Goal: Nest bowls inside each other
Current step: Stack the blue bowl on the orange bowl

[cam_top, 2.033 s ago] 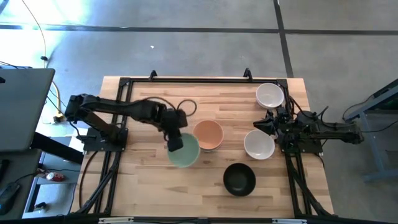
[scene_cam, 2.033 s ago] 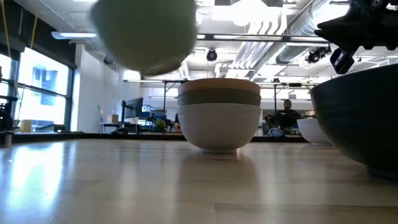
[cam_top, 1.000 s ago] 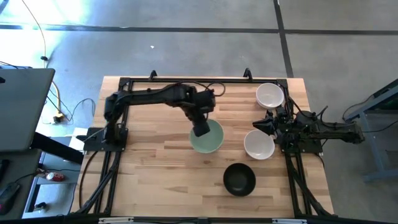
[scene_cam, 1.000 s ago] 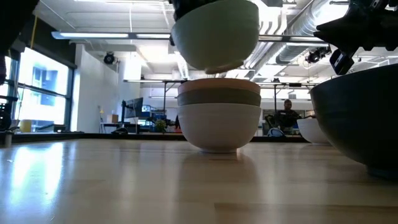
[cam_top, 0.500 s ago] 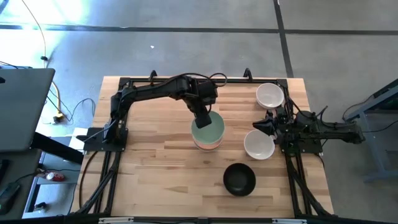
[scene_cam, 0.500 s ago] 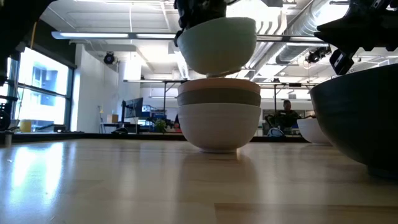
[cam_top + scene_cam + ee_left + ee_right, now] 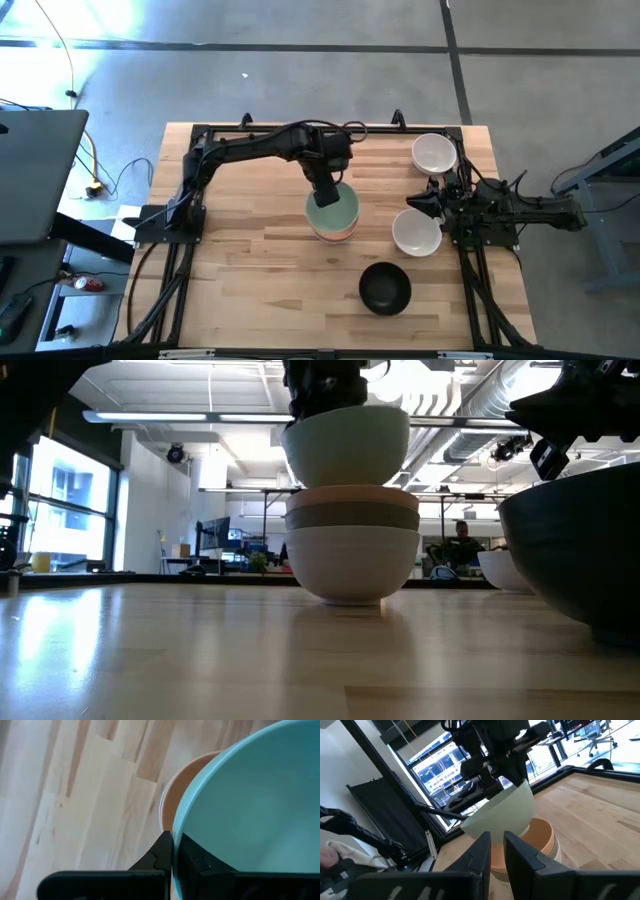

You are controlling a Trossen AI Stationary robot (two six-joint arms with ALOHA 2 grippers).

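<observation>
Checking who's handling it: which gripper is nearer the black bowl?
Right. The right gripper waits just beyond the black bowl; the left gripper holds the mint bowl farther off.

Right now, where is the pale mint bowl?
In the high view the mint bowl is at the table's middle, pinched at its rim by the left gripper, tilted just above the peach bowl on the stack.

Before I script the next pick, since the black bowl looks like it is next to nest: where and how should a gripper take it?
Take the black bowl by its rim, from straight above, one finger inside the wall and one outside. It sits upright and open-mouthed, apart from the other bowls, and looks too wide to span. The left gripper grips the mint bowl that way.
</observation>
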